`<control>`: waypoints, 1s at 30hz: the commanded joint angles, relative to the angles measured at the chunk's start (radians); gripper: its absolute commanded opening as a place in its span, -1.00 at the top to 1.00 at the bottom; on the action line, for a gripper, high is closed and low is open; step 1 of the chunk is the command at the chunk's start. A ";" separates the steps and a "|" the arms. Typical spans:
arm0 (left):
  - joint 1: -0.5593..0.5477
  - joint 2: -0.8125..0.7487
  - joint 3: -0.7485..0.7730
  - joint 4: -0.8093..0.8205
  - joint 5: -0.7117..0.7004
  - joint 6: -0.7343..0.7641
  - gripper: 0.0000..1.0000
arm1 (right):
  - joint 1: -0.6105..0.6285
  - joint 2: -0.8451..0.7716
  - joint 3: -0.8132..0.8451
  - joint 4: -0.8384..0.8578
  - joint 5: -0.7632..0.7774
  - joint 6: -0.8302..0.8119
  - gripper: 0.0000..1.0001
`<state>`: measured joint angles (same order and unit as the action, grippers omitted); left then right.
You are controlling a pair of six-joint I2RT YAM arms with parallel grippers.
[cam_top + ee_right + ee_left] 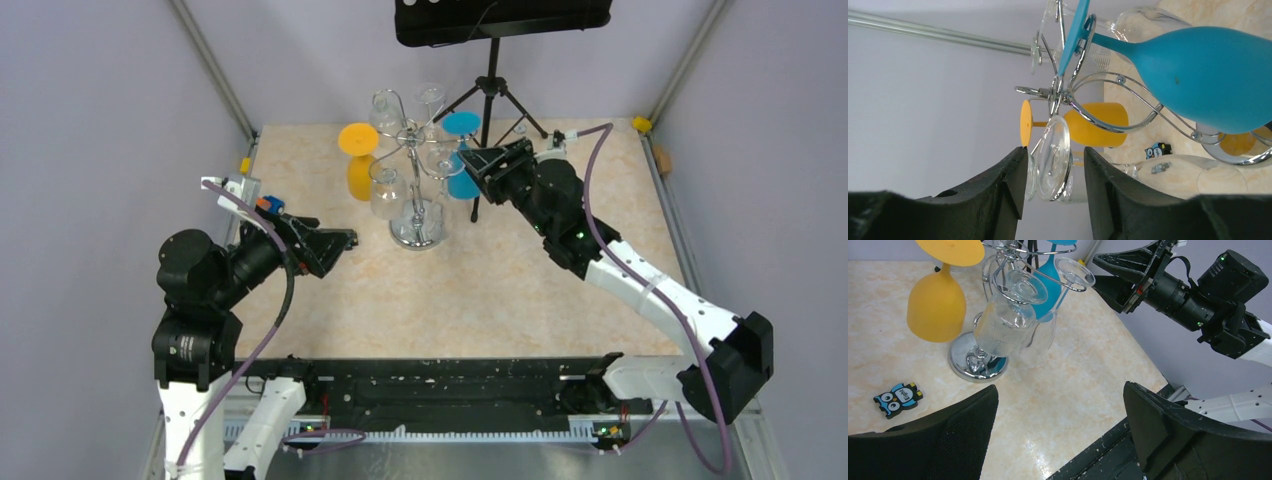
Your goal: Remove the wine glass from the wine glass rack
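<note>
right claw (pixel 1054 156) astride wine glass (pixel 1053 145) — blue glass (pixel 1208 75) beside

A beige marbled tabletop (pixel 480 300) carries the shiny chrome wine glass rack (pixel 417 235), which stands on its round domed base toward the far side. A small flat blue owl-shaped figure (pixel 898 399) lies left of that base, apart from it.

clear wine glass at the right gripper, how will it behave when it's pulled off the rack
Probably fragile and slippery: the clear wine glass is thin, smooth glass. It hangs by its foot on the rack, so it may swing into the blue glass when the right gripper pulls.
</note>
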<state>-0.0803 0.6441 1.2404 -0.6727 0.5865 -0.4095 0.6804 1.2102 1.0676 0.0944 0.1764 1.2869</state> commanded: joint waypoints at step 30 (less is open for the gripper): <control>-0.012 0.002 0.000 0.053 -0.026 -0.002 -0.97 | 0.033 -0.016 0.090 0.015 0.003 0.089 1.00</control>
<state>-0.0879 0.6441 1.2339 -0.6727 0.5789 -0.4099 0.6872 1.2427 1.1023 0.0956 0.1837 1.3613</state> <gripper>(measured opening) 0.986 0.030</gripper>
